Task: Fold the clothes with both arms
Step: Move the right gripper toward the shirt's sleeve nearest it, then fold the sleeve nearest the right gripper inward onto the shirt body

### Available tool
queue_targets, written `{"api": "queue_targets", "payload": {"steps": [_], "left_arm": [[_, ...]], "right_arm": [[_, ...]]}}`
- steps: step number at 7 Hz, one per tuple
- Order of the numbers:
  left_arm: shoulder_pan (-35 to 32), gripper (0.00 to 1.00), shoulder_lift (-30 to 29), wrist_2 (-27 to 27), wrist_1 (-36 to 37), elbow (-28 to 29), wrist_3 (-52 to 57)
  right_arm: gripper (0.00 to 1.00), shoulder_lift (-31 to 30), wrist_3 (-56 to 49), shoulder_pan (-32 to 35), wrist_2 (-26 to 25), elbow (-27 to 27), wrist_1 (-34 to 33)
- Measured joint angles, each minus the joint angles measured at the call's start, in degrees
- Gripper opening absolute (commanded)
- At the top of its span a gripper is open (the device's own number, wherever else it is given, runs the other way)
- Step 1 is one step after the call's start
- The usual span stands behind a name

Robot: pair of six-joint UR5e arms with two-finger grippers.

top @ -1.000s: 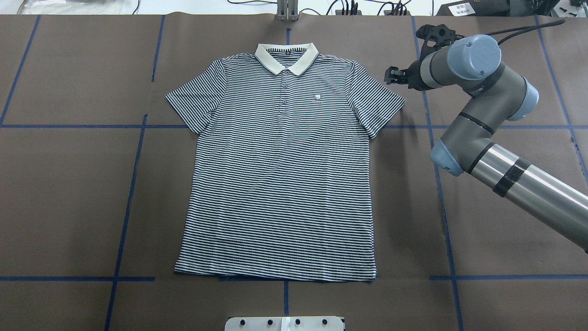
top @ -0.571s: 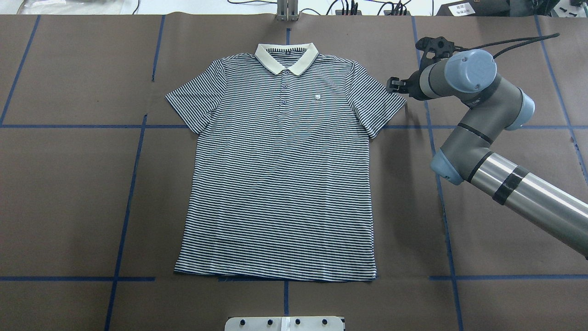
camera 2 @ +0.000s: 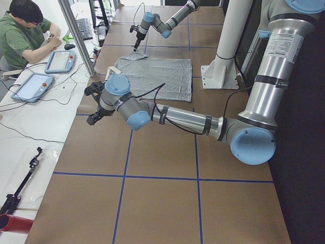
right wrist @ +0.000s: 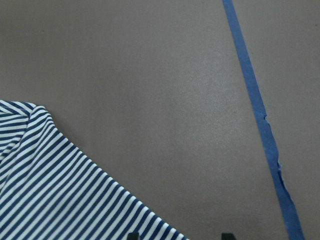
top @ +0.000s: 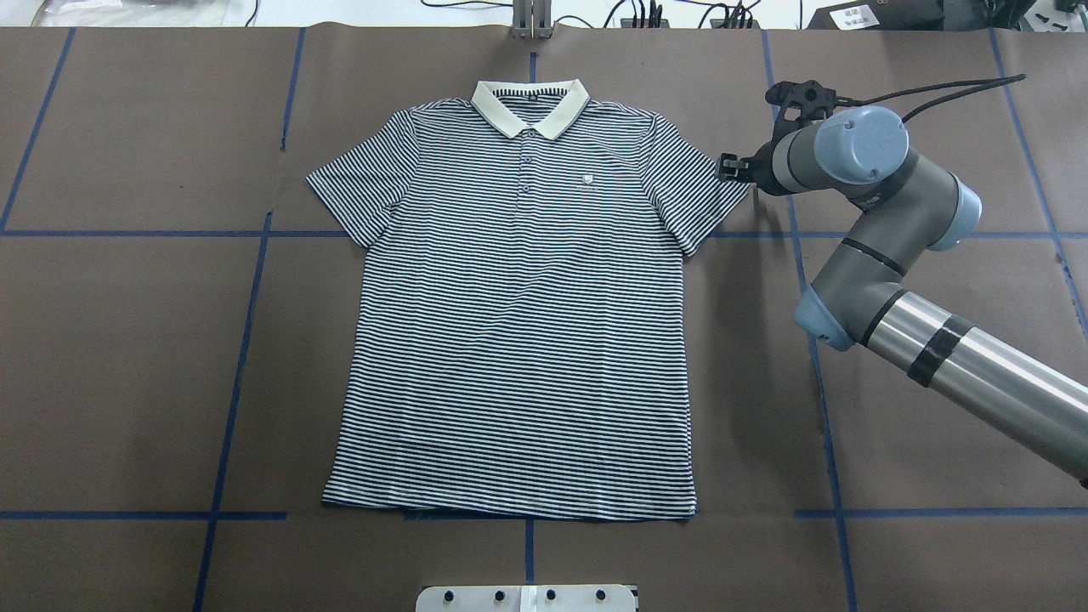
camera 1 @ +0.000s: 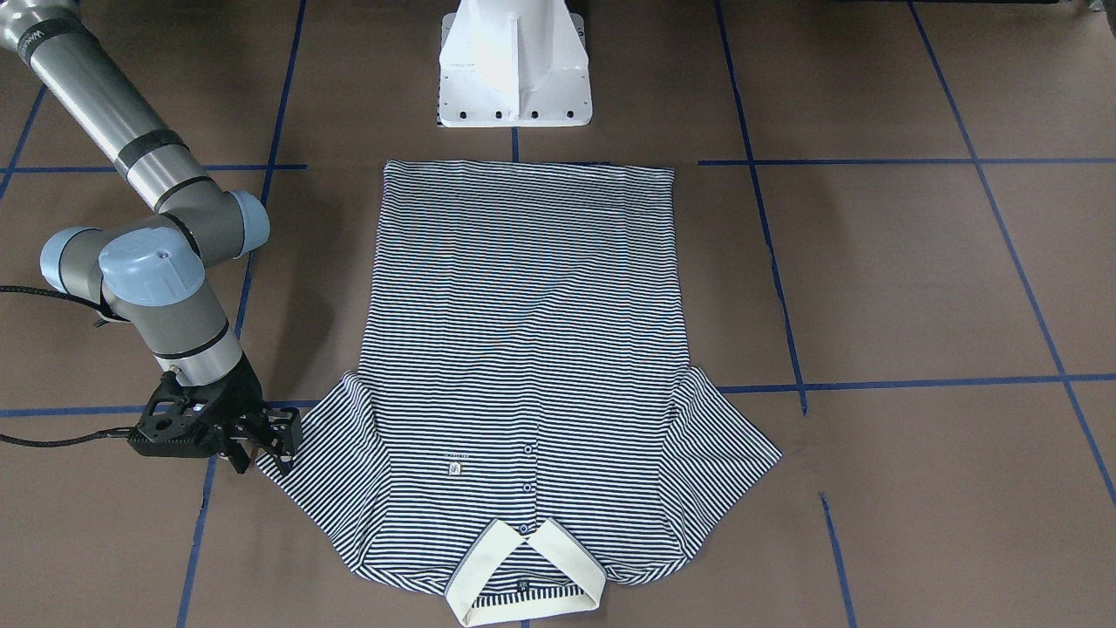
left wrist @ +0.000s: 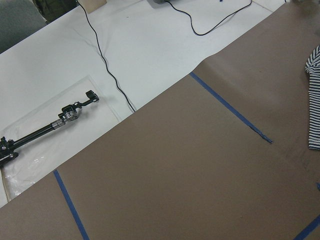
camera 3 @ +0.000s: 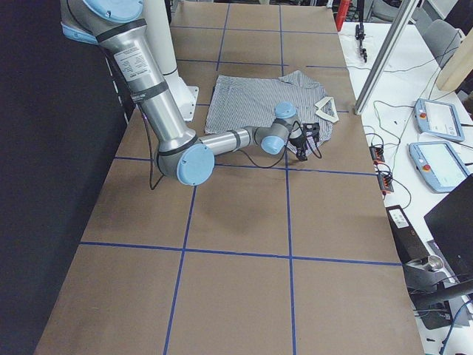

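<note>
Right gripper has been brought in to the sleeve edge of the polo shirt, spread flat and unfolded on the table, jaws parted and seemingly empty, so a pinch is expected next; for the left gripper, held well apart, jaw state cannot be told.

The navy-and-white striped polo shirt lies flat and face up on the counter, sleeves spread, cream collar at the far side. The right arm holds its claw, fingers apart, just at one sleeve tip. The left arm hangs well apart from the shirt.
</note>
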Motion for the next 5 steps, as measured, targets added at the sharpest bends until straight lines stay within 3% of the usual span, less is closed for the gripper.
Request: {"api": "queue_targets", "payload": {"steps": [1,2,3,5], "left_arm": [[0.0,1.0,0.0,0.0,0.0,0.0,0.0],[0.0,1.0,0.0,0.0,0.0,0.1,0.0],[0.0,1.0,-0.1,0.0,0.0,0.1,0.0],[0.0,1.0,-0.1,0.0,0.0,0.0,0.0]], "right_arm": [[0.55,0.0,0.0,-0.1,0.0,0.0,0.0],[0.24,-0.1,0.0,-0.2,0.0,-0.1,0.0],[0.0,-0.1,0.0,-0.3,0.0,-0.1,0.0],[0.0,0.1,0.2,-0.4,-0.1,0.2,-0.2]]}}
